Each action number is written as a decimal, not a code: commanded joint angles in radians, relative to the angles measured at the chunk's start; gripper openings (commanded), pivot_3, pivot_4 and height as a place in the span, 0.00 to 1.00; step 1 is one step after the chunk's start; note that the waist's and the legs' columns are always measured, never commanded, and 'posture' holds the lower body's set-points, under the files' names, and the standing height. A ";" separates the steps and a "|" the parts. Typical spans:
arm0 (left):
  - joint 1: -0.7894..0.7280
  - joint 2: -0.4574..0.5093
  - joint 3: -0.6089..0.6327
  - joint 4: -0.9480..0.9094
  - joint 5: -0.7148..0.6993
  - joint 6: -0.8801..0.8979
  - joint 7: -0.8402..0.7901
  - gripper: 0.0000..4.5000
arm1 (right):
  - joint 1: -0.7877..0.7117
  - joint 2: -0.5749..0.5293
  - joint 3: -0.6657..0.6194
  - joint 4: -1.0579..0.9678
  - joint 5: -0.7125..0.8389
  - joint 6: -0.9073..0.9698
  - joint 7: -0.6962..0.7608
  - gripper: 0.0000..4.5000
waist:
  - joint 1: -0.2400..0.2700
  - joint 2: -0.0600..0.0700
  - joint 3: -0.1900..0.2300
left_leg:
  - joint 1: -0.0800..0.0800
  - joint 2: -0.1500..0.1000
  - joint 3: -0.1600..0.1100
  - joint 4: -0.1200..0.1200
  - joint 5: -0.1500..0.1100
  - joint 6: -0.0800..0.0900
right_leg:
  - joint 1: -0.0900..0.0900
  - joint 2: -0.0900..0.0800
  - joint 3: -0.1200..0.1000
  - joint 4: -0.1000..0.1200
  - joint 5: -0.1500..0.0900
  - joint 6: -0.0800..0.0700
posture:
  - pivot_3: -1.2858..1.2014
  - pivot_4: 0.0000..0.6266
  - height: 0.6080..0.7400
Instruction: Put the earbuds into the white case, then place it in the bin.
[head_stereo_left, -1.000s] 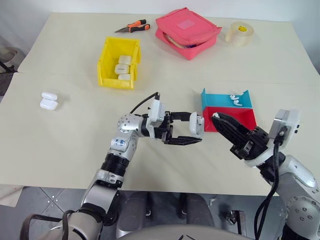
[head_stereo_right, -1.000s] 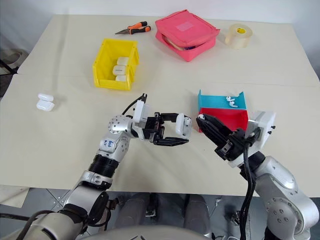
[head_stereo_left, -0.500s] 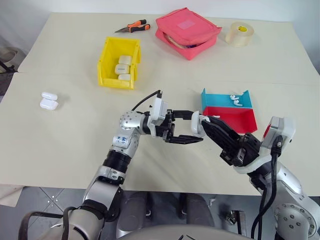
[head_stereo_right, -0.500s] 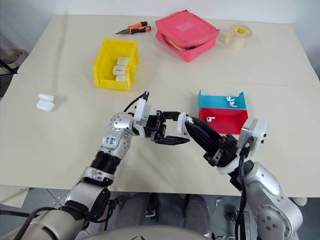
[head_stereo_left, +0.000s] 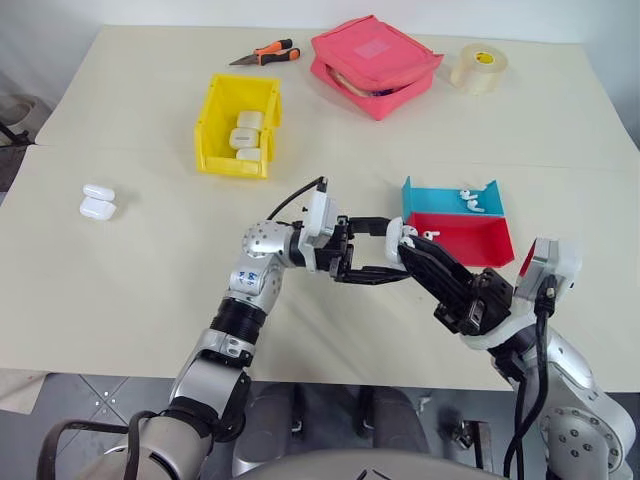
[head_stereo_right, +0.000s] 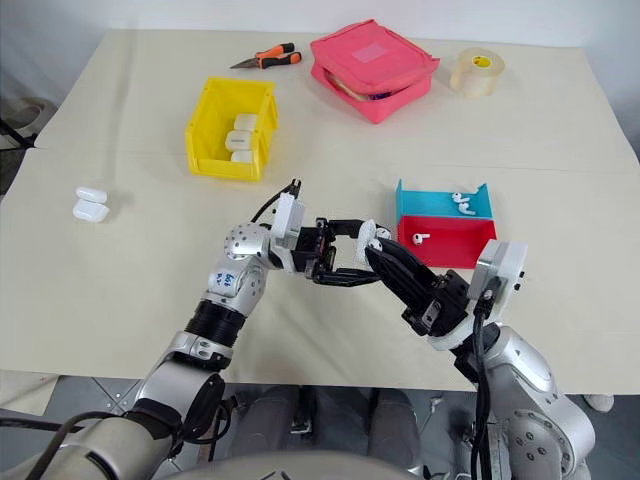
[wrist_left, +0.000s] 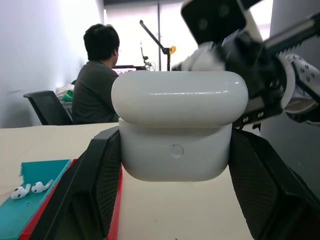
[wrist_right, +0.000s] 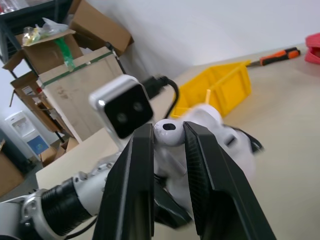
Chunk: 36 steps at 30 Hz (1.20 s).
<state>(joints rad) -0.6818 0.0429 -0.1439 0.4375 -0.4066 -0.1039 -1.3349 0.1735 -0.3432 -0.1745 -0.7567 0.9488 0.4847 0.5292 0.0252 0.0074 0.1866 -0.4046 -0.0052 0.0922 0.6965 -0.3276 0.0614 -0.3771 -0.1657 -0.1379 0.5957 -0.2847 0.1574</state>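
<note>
Case: my left gripper (head_stereo_left: 388, 250) clamps the white case (wrist_left: 179, 131) by its side walls, above the table (head_stereo_left: 150, 260).
Earbud: my right gripper (wrist_right: 167, 134) pinches one earbud (wrist_right: 169, 133) at the case.
Handling: both glossy, light, slippery; grip the flats.

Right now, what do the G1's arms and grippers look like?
Both arms are silver-grey metal with black joint bands. The left gripper and right gripper each have two black fingers, a white wrist camera box and a black cable. Blue markings sit on the left forearm.
</note>
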 joint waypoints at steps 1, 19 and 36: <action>-0.013 -0.019 0.006 -0.063 -0.035 0.012 0.004 0.62 | 0.008 -0.002 0.005 0.038 -0.033 -0.043 0.023 0.11 | 0.000 0.000 0.000 | 0.000 0.000 0.000 0.000 0.000 0.000 | 0.000 0.000 0.000 0.000 0.000 0.000 | 0.52 0.24 1.00; 0.004 0.002 0.022 -0.110 -0.054 0.031 0.011 0.62 | 0.029 -0.096 -0.031 0.130 -0.064 -0.078 0.053 0.11 | 0.000 0.000 0.000 | 0.000 0.000 0.000 0.000 0.000 0.000 | 0.000 0.000 0.000 0.000 0.000 0.000 | 0.52 0.24 1.00; 0.008 0.021 0.043 -0.105 -0.053 -0.007 0.021 0.62 | 0.020 -0.190 -0.066 0.155 -0.015 -0.049 0.079 0.11 | 0.001 0.000 0.000 | 0.000 0.000 0.000 0.000 0.000 0.000 | 0.000 0.000 0.000 0.000 0.000 0.000 | 0.52 0.24 1.00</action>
<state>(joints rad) -0.6598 0.0622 -0.1591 0.4070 -0.3994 -0.0683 -1.3111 0.1470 -0.5176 -0.1945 -0.6527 0.9658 0.4145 0.6413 0.0263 0.0073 0.1867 -0.4046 -0.0050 0.0921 0.6966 -0.3276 0.0615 -0.3770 -0.1658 -0.1380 0.5955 -0.2847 0.1574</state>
